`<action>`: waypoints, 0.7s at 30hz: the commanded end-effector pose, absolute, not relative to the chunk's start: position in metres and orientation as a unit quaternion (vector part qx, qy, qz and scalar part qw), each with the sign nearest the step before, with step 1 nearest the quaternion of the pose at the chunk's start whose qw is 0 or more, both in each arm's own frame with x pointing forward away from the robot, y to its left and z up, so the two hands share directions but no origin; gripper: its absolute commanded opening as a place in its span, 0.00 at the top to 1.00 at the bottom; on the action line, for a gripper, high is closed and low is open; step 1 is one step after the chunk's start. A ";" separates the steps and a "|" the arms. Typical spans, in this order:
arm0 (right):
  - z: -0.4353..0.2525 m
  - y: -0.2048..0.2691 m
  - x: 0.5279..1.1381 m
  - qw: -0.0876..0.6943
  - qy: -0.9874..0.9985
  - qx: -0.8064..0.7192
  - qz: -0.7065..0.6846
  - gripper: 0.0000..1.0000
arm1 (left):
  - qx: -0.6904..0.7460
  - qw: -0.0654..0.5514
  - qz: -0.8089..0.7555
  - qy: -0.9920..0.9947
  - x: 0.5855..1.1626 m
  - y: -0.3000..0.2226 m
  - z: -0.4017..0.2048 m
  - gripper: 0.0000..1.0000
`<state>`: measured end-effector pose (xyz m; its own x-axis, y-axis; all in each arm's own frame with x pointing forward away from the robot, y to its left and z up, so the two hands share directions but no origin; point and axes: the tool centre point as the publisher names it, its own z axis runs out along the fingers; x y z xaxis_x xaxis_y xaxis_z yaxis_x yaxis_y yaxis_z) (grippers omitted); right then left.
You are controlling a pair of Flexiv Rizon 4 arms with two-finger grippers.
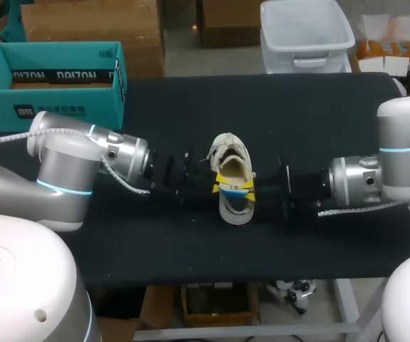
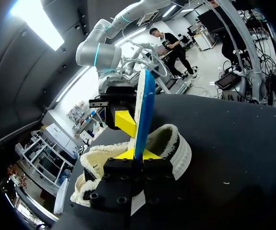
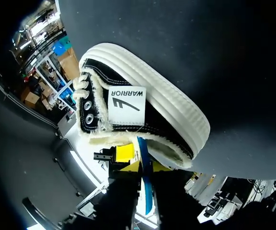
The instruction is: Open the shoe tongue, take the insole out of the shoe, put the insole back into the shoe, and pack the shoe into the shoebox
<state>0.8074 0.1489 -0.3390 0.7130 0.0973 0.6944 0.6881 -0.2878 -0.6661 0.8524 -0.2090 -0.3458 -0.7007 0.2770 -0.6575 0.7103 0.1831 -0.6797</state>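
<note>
insole [image 1: 244, 185] is standing on edge over the mouth of the shoe [image 1: 234, 210] mid-table from above; left gripper [image 2: 138, 154] is pinching it narrowly in its wrist view, right gripper [image 3: 144, 166] is clamping it too, so opposed pulling is risking bending it or dragging the shoe.

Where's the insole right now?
Table centre in the head view: insole stands on edge at the shoe, gripped by both the left hand and the right hand.
</note>
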 end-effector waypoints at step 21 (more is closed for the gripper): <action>-0.342 0.151 0.822 0.542 -0.262 -0.751 -0.272 1.00 | 0.362 0.204 -0.559 0.718 0.830 -0.213 -0.330 1.00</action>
